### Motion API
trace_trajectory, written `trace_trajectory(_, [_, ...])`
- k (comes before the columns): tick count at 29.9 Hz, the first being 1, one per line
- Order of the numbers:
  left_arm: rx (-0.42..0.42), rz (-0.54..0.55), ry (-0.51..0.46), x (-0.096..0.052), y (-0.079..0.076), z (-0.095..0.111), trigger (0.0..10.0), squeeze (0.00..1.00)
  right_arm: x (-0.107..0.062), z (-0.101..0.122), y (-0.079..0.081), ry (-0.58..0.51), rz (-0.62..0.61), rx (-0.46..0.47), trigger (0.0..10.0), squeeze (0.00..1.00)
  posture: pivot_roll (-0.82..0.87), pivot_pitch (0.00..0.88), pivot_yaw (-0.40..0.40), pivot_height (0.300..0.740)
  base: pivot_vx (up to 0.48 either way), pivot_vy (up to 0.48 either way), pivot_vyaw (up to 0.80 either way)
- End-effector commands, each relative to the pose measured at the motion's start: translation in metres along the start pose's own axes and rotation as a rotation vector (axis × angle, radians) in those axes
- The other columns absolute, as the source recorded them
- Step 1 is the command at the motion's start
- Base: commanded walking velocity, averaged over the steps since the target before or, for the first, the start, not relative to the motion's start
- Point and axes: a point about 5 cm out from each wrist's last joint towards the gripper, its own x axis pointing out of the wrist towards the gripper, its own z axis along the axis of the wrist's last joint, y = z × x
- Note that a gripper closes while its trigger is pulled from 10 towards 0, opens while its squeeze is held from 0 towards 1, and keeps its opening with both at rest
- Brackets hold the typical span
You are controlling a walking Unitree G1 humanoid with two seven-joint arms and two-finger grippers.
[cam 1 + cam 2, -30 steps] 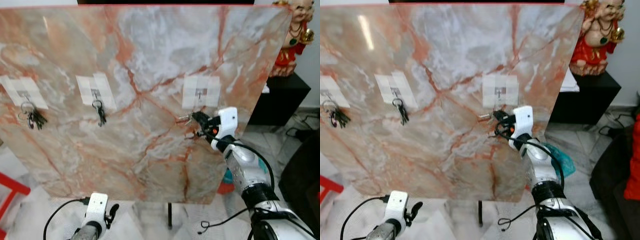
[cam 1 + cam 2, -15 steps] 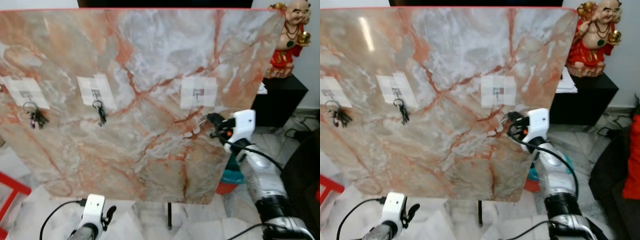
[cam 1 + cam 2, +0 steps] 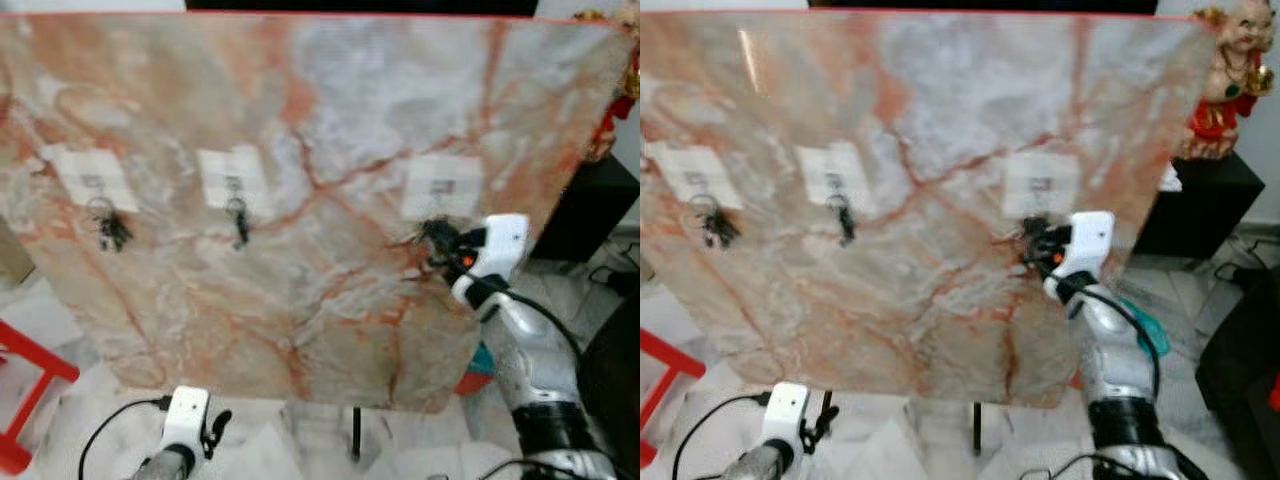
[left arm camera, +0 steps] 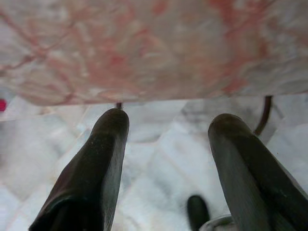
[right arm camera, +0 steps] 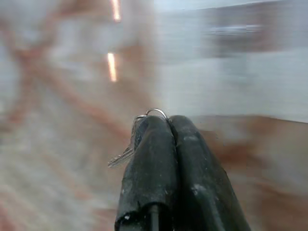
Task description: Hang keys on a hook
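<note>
A big marble board (image 3: 320,120) stands upright with three white tape patches, each carrying a small hook. The right hook (image 3: 443,186) is bare. My right gripper (image 3: 435,236) is just below it, close to the board, shut on a bunch of keys (image 5: 126,155); the key ring (image 5: 156,112) pokes out above the fingertips in the right wrist view. Other keys hang from the left hook (image 3: 112,230) and the middle hook (image 3: 240,225). My left gripper (image 3: 213,428) hangs low under the board, open and holding nothing (image 4: 168,125).
A red stool (image 3: 25,390) stands at the lower left. Right of the board are a black cabinet (image 3: 600,205) and a red figurine (image 3: 1230,85). The board's thin stand leg (image 3: 355,440) rises from the marble floor; a teal object (image 3: 1145,325) lies behind my right arm.
The whole view has shifted, so the camera moved. Relative to the board, my right gripper with the keys has come back from right of the bare hook to just beneath it.
</note>
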Motion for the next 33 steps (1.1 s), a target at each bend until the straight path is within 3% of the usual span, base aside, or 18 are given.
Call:
trace_trajectory(1, [-0.019,-0.008,0.006,0.001,-0.007,-0.002,10.0,0.00,-0.002,0.005,-0.008,-0.005,-0.028,-0.007,10.0,0.00,0.04,0.000,-0.018,0.740,0.000,0.000,0.00])
trace_trajectory(9, [-0.020,-0.015,0.013,0.000,-0.011,-0.004,10.0,0.00,0.000,0.011,-0.014,-0.005,-0.036,-0.025,10.0,0.00,0.04,0.000,-0.025,0.740,0.000,0.000,0.00])
trace_trajectory(14, [-0.016,-0.019,0.015,-0.001,-0.012,-0.006,10.0,0.00,0.001,0.014,-0.021,-0.023,-0.077,0.017,10.0,0.00,0.04,0.000,-0.026,0.740,0.000,0.000,0.00])
trace_trajectory(17, [-0.012,-0.022,0.016,-0.001,-0.013,-0.006,10.0,0.00,0.003,0.016,-0.022,-0.019,-0.030,0.040,10.0,0.00,0.03,0.000,-0.022,0.740,0.000,0.000,0.00])
trace_trajectory(22, [-0.008,-0.030,0.015,0.000,-0.015,-0.005,10.0,0.00,0.005,0.012,-0.029,0.050,0.014,0.002,10.0,0.00,0.04,0.000,-0.026,0.740,0.000,0.000,0.00])
trace_trajectory(24, [-0.010,-0.033,0.014,0.000,-0.015,-0.005,10.0,0.00,0.004,0.014,-0.029,0.093,0.121,-0.044,10.0,0.00,0.04,0.000,-0.025,0.740,0.000,0.000,0.00])
trace_trajectory(26, [-0.008,-0.035,0.015,0.000,-0.015,-0.005,10.0,0.00,0.002,0.014,-0.034,0.116,0.145,-0.065,10.0,0.00,0.04,0.000,-0.026,0.740,0.000,0.000,0.00])
trace_trajectory(33, [-0.010,-0.027,0.015,0.000,-0.012,-0.004,10.0,0.00,0.005,0.028,-0.044,0.105,0.204,-0.077,10.0,0.00,0.04,0.000,-0.021,0.740,0.000,0.000,0.00])
